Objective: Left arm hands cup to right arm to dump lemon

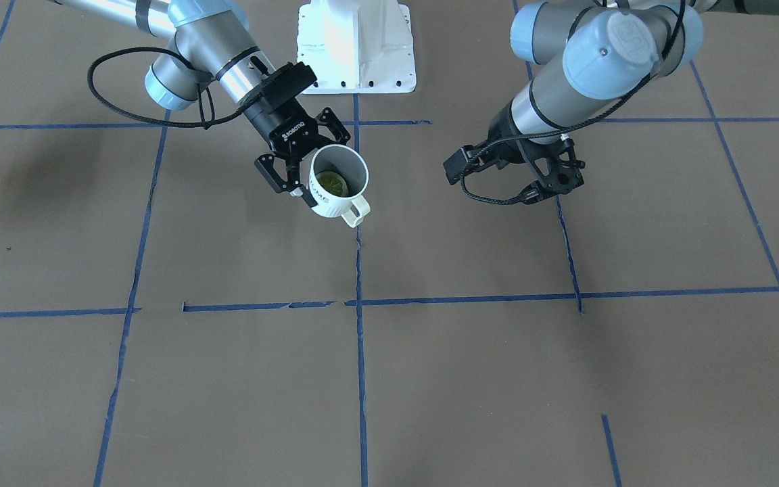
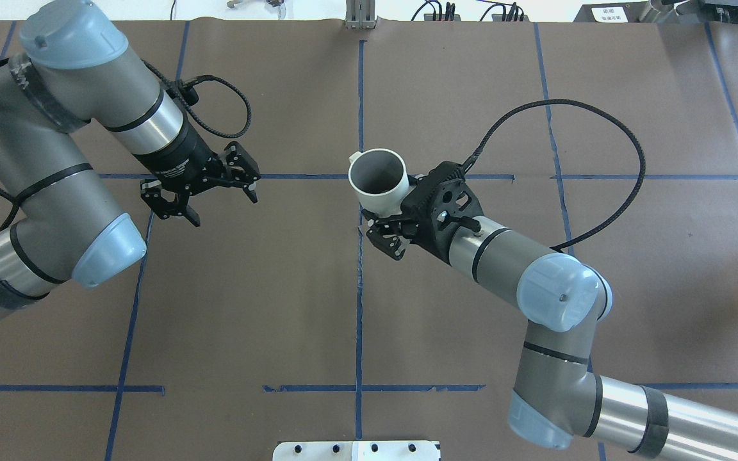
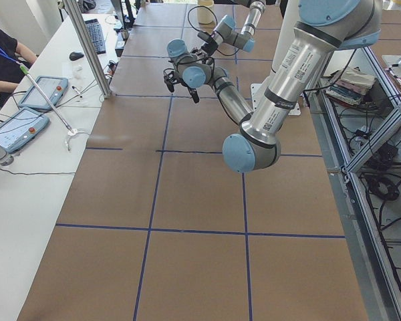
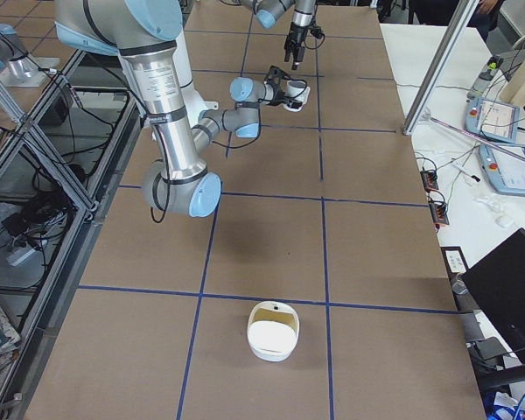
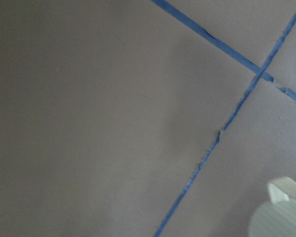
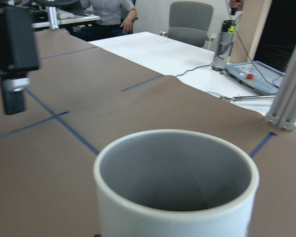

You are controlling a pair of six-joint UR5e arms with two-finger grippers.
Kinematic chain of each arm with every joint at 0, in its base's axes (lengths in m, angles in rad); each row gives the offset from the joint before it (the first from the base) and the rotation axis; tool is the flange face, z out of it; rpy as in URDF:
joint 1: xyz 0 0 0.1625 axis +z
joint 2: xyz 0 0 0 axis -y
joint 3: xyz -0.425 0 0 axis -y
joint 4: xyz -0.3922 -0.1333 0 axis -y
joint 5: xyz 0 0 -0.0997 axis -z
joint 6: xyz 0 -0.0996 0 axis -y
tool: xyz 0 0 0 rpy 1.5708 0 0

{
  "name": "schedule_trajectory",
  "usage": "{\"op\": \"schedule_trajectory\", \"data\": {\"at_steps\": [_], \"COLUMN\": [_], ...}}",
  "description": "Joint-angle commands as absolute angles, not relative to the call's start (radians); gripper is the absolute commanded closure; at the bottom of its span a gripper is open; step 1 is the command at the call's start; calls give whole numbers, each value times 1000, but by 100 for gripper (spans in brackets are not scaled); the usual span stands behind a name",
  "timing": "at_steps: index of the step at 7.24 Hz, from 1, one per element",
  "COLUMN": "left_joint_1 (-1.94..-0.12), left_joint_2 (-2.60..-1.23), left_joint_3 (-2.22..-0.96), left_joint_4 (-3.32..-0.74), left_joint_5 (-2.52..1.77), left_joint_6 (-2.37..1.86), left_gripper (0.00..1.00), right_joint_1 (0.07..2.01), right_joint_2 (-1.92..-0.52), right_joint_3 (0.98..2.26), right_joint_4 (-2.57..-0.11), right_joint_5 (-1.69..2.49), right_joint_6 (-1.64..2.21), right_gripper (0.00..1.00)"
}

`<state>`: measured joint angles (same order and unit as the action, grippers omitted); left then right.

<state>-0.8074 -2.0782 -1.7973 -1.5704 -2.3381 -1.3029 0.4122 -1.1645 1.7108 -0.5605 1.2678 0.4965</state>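
My right gripper (image 1: 322,169), marked ROBOTIQ, is shut on the off-white cup (image 1: 339,182) and holds it above the table, tilted, handle pointing away from the robot. The yellow-green lemon (image 1: 330,182) lies inside the cup. In the overhead view the cup (image 2: 378,182) sits in the right gripper (image 2: 389,214) near the centre line, and the lemon is hidden there. The right wrist view shows the cup's mouth (image 6: 176,168) close up. My left gripper (image 2: 225,206), the open-frame one (image 1: 555,182), is open and empty, well to the side of the cup. A pale rim shows in the left wrist view (image 5: 281,212).
The table is brown paper with a blue tape grid (image 2: 359,288). A white bowl-like container (image 4: 274,331) stands near the table's right end. The white robot base (image 1: 356,47) is at the table's edge. A side table with tablets (image 3: 17,127) and operators is beyond.
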Motion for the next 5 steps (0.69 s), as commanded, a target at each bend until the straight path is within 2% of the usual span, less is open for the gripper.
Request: {"op": "schedule_trajectory", "data": {"at_steps": [1, 2, 5], "left_joint_1": [-842, -877, -968], "left_joint_2": [-1979, -1914, -1778], "left_joint_3": [-1807, -1825, -1880], "left_joint_4": [-1565, -1565, -1566], "left_joint_5": [-2249, -2247, -2206], "left_joint_6": [-968, -822, -707], "left_gripper": [0, 0, 0], "right_joint_1": [526, 563, 724], "right_joint_2": [-1224, -1282, -1513], "right_joint_3": [1706, 1712, 1846], "right_joint_4": [-561, -555, -554], "right_joint_5": [1273, 1272, 1325], "right_joint_6": [590, 612, 703], "right_gripper": [91, 87, 89]}}
